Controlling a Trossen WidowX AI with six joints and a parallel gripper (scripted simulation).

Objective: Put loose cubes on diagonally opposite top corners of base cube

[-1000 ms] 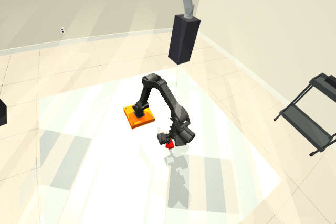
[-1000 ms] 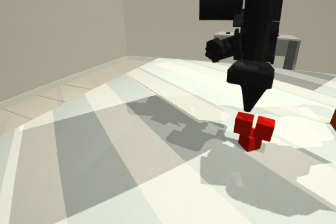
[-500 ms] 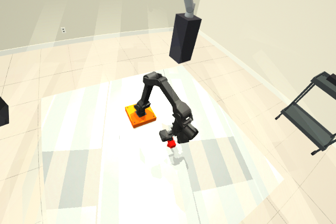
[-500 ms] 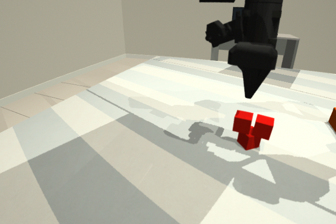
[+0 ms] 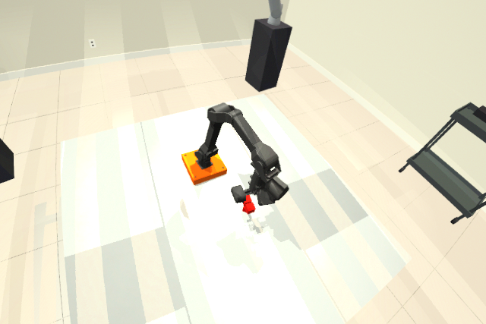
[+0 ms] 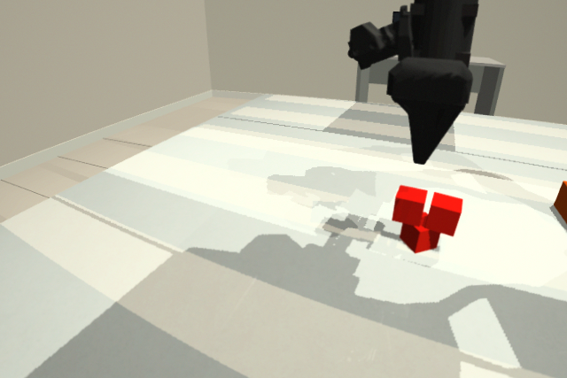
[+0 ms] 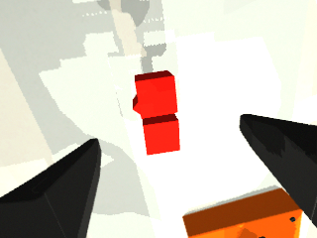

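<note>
The red base cube (image 6: 417, 241) (image 7: 136, 104) stands on the floor, mostly hidden from above. One red loose cube (image 6: 408, 205) (image 7: 157, 96) sits on one top corner, on the left in the exterior view. The other red loose cube (image 6: 446, 214) (image 7: 161, 137) sits on the opposite top corner, on the right there. Both look level, with a narrow gap between them. In the top view the red stack (image 5: 248, 206) is partly hidden by the arm. My gripper (image 6: 420, 162) (image 7: 170, 133) is open and empty, above the cubes, its fingers wide apart and touching neither.
The orange base plate (image 5: 203, 171) (image 7: 248, 225) of my arm is near the stack. A grey arm on a black pedestal (image 5: 266, 55) stands at the back, and a dark cart (image 5: 445, 173) stands at the right. A grey table (image 6: 488, 85) is behind the gripper in the exterior view.
</note>
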